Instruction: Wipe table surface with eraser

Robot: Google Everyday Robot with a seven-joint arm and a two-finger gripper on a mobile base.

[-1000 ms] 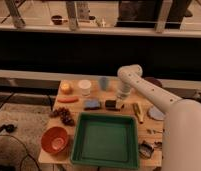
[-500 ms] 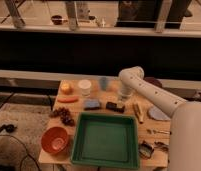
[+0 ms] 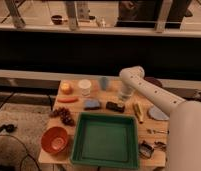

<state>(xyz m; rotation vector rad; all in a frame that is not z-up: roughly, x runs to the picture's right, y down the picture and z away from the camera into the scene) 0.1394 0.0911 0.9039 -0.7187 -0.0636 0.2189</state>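
The eraser (image 3: pixel 115 106), a small dark block, lies flat on the light wooden table surface (image 3: pixel 144 125), just behind the green tray. My gripper (image 3: pixel 124 97) hangs from the white arm, which bends over the table's back right. It is shut and reaches down to the eraser's back right corner. The wrist hides the contact, so I cannot tell whether it grips the eraser or only stands beside it.
A blue pad (image 3: pixel 92 104) lies left of the eraser. A green tray (image 3: pixel 104 137) fills the front middle. Around them are an orange bowl (image 3: pixel 55 139), grapes (image 3: pixel 63 115), a carrot (image 3: pixel 67 99), a white cup (image 3: pixel 84 86), a blue cup (image 3: pixel 104 82), a banana (image 3: pixel 138 111) and a grey plate (image 3: pixel 158 113).
The gripper has closed and settled slightly lower beside the eraser. The eraser has shifted slightly toward the tray; the other items have not moved.
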